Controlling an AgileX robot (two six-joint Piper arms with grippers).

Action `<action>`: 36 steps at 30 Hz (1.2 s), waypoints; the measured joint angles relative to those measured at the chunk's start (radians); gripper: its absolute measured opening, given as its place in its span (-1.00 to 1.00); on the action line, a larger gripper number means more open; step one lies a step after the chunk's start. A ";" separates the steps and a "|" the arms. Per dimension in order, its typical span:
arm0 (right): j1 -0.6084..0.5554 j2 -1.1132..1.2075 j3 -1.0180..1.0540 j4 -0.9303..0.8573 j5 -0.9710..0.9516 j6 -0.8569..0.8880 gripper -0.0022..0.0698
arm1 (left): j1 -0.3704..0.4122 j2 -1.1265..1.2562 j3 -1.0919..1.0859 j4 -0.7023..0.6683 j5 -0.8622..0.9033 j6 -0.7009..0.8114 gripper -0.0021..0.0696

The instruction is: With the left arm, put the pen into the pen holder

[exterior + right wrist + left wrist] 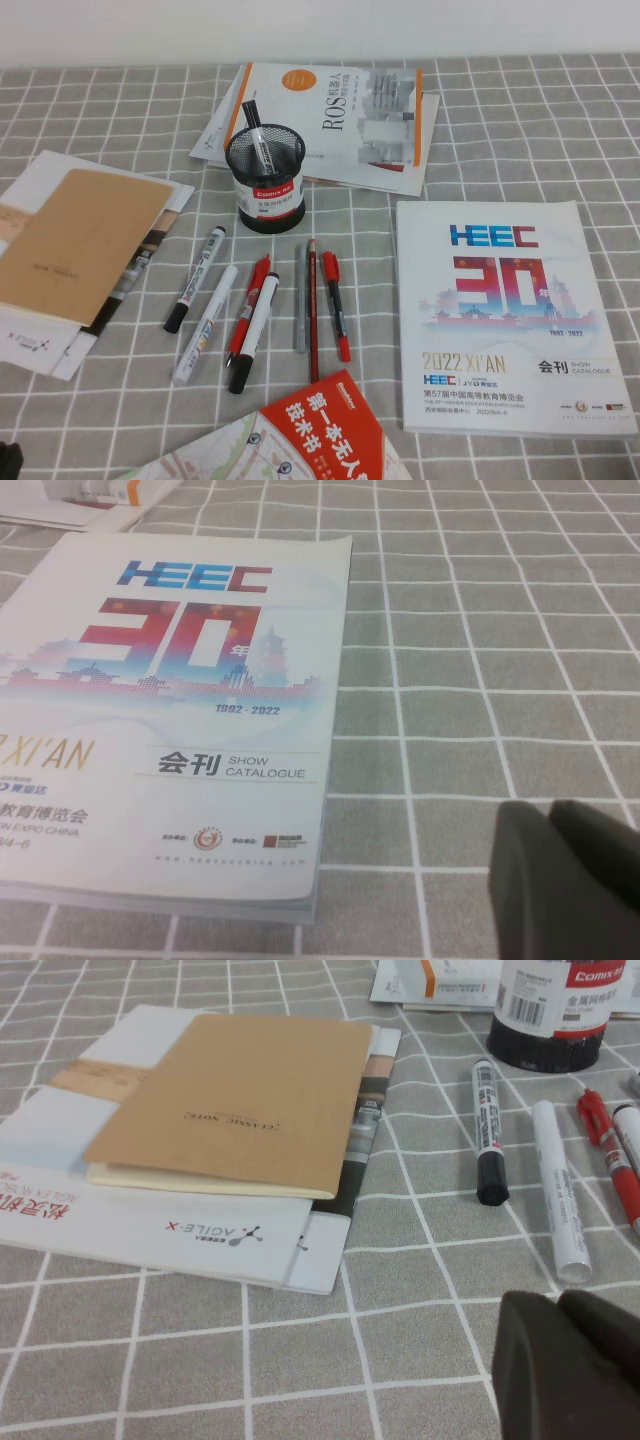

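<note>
High view: the short thick white-barrelled marker with black cap and black end point(195, 279) is seen lying flat on the grey checked tablecloth point(500, 130), leftmost of the row of pens, just below the small black wire-mesh pen holder point(265, 177). It is judged light, rigid and smooth, best pinched across mid-barrel. The left gripper point(570, 1360) and right gripper point(565, 875) are each seen only as dark pads pressed together, holding nothing.

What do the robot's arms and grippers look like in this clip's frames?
Very little shows. The left gripper appears in the left wrist view only as dark, matte, rounded finger tips pressed side by side, with no markings. The right gripper looks the same in the right wrist view: dark rounded tips, seam between them. No cables or coloured bands are visible. The high view shows only dark slivers at its lower left and lower right corners.
</note>
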 joint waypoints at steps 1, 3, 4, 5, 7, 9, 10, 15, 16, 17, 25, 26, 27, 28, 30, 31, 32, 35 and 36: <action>0.000 0.000 0.000 0.000 0.000 0.000 -0.98 | 0.000 0.000 0.000 0.000 0.000 0.000 -0.95; 0.000 0.000 0.000 0.000 0.000 0.000 -0.98 | 0.000 0.000 0.000 0.000 0.000 0.000 -0.95; 0.000 0.000 0.000 0.000 0.000 0.000 -0.98 | 0.000 0.000 0.000 0.000 0.000 0.000 -0.95; 0.000 0.000 0.000 0.000 0.000 0.000 -0.98 | 0.000 0.000 0.000 0.000 0.000 0.000 -0.95; 0.000 0.000 0.000 0.000 0.000 0.000 -0.98 | 0.000 0.000 0.000 0.000 0.000 0.000 -0.95; 0.000 0.000 0.000 0.000 0.000 0.000 -0.98 | 0.000 0.000 0.000 0.000 0.000 0.000 -0.95; 0.000 0.000 0.000 0.000 0.000 0.000 -0.98 | 0.000 0.000 0.000 0.000 0.000 0.000 -0.95; 0.000 0.000 0.000 0.000 0.000 0.000 -0.98 | 0.000 0.000 0.000 0.000 0.000 0.000 -0.95; 0.000 0.000 0.000 0.000 0.000 0.000 -0.98 | 0.000 0.000 0.000 0.000 0.000 0.000 -0.95; 0.000 0.000 0.000 0.000 0.000 0.000 -0.98 | 0.000 0.000 0.000 -0.002 -0.004 -0.002 -0.95; 0.000 0.000 0.000 0.000 0.000 0.000 -0.98 | 0.000 0.000 0.000 -0.147 -0.153 -0.016 -0.95; 0.000 0.000 0.000 0.000 0.000 0.000 -0.98 | 0.000 0.000 0.000 -0.172 -0.167 -0.023 -0.95; 0.000 0.000 0.000 0.000 0.000 0.000 -0.98 | 0.000 0.000 0.000 -0.195 -0.173 -0.028 -0.95; 0.000 0.000 0.000 0.000 0.000 0.000 -0.98 | 0.000 0.000 0.000 -0.216 -0.180 -0.043 -0.95; 0.000 0.000 0.000 0.000 0.000 0.000 -0.98 | 0.000 0.000 0.000 -0.249 -0.184 -0.053 -0.95; 0.000 0.000 0.000 0.000 0.000 0.000 -0.98 | 0.000 0.000 0.000 -0.262 -0.186 -0.058 -0.95; 0.000 0.000 0.000 0.000 0.000 0.000 -0.98 | 0.000 0.000 0.000 -0.272 -0.186 -0.060 -0.95; 0.000 0.000 0.000 0.000 0.000 0.000 -0.98 | 0.000 0.000 0.000 -0.307 -0.196 -0.069 -0.95; 0.000 0.000 0.000 0.000 0.000 0.000 -0.98 | 0.000 0.000 0.000 -0.321 -0.205 -0.071 -0.95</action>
